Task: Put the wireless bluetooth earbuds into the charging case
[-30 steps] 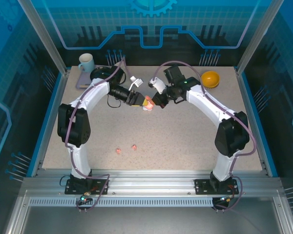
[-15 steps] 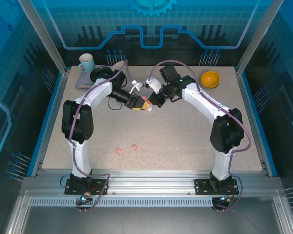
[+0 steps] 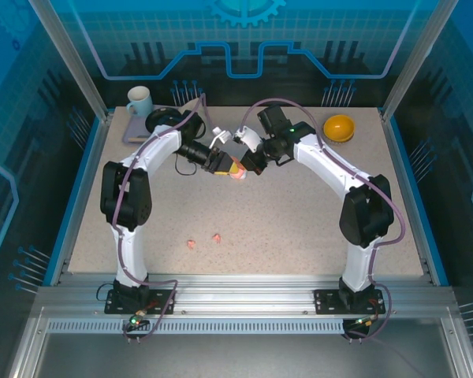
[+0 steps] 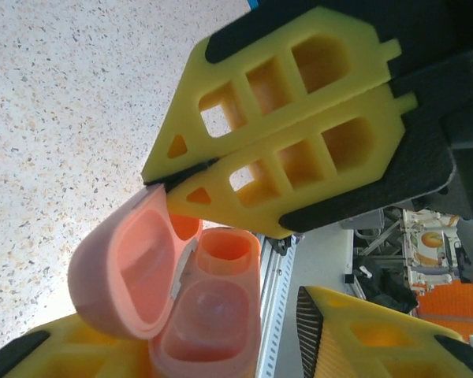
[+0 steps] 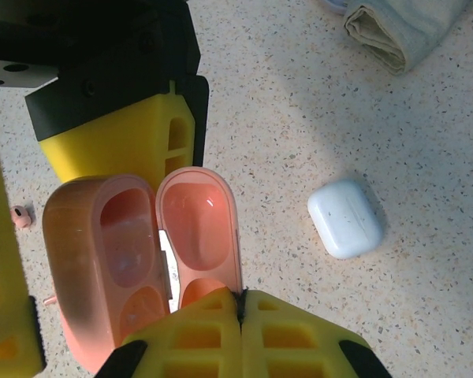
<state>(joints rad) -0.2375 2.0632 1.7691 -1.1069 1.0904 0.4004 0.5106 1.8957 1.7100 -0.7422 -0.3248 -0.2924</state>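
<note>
A salmon-pink charging case (image 5: 102, 260) hangs open above the table, both wells empty. My right gripper (image 5: 240, 299) is shut on the rim of its raised lid (image 5: 197, 228). In the left wrist view, my left gripper (image 4: 173, 335) straddles the case body (image 4: 209, 315). Its jaws are still apart, with a gap showing between the case and the right-hand finger (image 4: 363, 335). From above, both grippers meet at the case (image 3: 235, 171) in the middle back. Two pink earbuds (image 3: 191, 244) (image 3: 217, 237) lie on the table toward the front. A shut white case (image 5: 344, 217) lies on the table below.
A mug (image 3: 139, 100) and a dark object on a mat stand at the back left. A yellow bowl (image 3: 339, 127) sits at the back right. A folded cloth (image 5: 402, 27) lies near the white case.
The left gripper's jaws have narrowed around the pink case. Both grippers and the case have stayed in nearly the same place. The right gripper's hold on the lid is unchanged.
</note>
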